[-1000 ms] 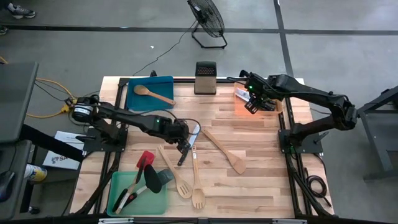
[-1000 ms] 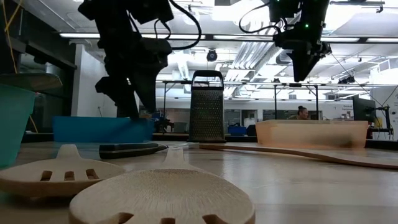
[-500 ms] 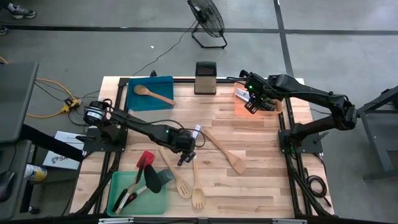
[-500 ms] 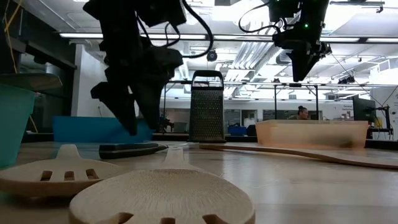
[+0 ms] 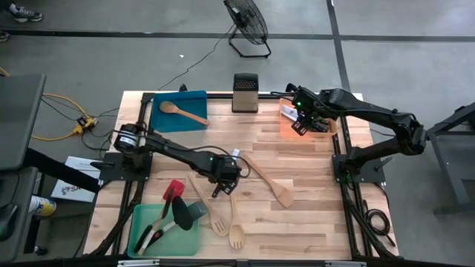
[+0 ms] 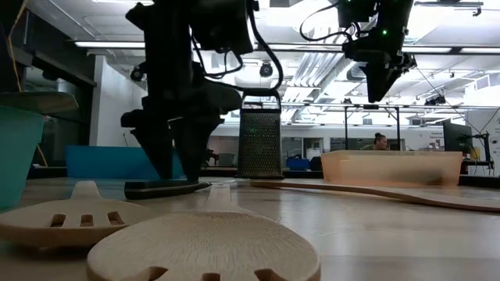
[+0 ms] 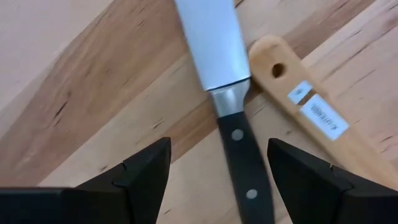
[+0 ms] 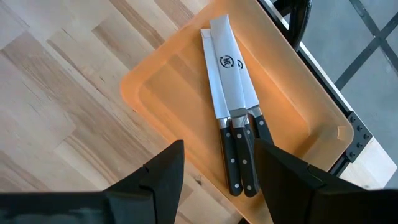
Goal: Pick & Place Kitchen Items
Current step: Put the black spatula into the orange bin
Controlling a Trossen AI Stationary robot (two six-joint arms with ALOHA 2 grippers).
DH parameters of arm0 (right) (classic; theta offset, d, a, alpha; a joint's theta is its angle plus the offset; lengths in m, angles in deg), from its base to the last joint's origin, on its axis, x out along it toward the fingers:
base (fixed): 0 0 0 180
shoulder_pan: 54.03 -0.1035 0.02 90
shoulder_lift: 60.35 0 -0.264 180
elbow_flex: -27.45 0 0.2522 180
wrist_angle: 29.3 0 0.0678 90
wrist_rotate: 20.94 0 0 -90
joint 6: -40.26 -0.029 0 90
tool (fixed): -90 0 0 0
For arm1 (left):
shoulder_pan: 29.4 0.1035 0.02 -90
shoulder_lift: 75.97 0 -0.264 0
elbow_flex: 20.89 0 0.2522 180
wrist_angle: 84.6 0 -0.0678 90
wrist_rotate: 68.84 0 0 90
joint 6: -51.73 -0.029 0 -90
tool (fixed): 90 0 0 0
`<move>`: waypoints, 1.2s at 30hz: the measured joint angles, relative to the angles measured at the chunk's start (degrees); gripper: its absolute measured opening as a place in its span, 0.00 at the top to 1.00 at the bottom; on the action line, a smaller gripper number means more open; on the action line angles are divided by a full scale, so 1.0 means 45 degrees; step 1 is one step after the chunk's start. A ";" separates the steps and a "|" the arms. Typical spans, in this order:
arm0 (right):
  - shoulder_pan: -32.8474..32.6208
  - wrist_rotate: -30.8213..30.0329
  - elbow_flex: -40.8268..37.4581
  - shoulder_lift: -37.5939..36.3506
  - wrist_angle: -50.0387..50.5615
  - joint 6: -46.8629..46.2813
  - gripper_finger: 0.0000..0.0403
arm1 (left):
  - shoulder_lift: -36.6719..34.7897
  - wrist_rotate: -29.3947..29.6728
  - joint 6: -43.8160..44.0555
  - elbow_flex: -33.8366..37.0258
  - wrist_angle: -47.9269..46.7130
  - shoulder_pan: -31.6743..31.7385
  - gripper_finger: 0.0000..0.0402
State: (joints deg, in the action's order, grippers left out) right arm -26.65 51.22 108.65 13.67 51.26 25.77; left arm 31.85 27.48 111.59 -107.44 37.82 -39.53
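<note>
Left pincer [image 7: 214, 180] spread astride knife [image 7: 217, 74] mid-desk; take black handle (stiff, slippery blade).

light: bright, even, from ceiling strips [image 6: 312, 44] | shadows: soft, short | low view: left arm [image 6: 183, 94] backlit to a silhouette, near wooden spoons [image 6: 203, 250] out of focus | left wrist: knife [image 7: 217, 81] slightly soft | glare: mild on blade

We could read no text: the label [image 7: 316, 109] on the wooden handle [image 7: 323, 130] and the round mark [image 8: 227, 61] on a knife blade [image 8: 231, 68] stayed illegible.
</note>
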 joint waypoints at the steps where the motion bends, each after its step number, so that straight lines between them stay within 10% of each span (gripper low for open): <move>1: 0.0000 0.0000 0.0000 0.0000 0.0001 -0.0037 0.55 | 0.0073 -0.0097 0.0005 -0.0032 0.0048 0.0000 0.35; 13: 0.0000 0.0000 0.0000 0.0000 -0.0004 -0.0062 0.55 | 0.0458 -0.0187 0.0006 -0.0040 0.0088 0.0000 0.37; 29: 0.0000 0.0000 0.0000 0.0000 -0.0015 -0.0062 0.55 | 0.0463 -0.0387 -0.0952 -0.0037 0.0026 0.0000 0.80; 36: 0.0000 0.0000 0.0000 0.0000 -0.0015 -0.0062 0.55 | 0.0404 0.0061 -0.1738 -0.0037 -0.0399 0.0000 0.81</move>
State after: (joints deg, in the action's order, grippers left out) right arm -26.65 51.22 108.65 13.67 51.20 25.50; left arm 33.67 27.75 103.76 -107.60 36.03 -39.54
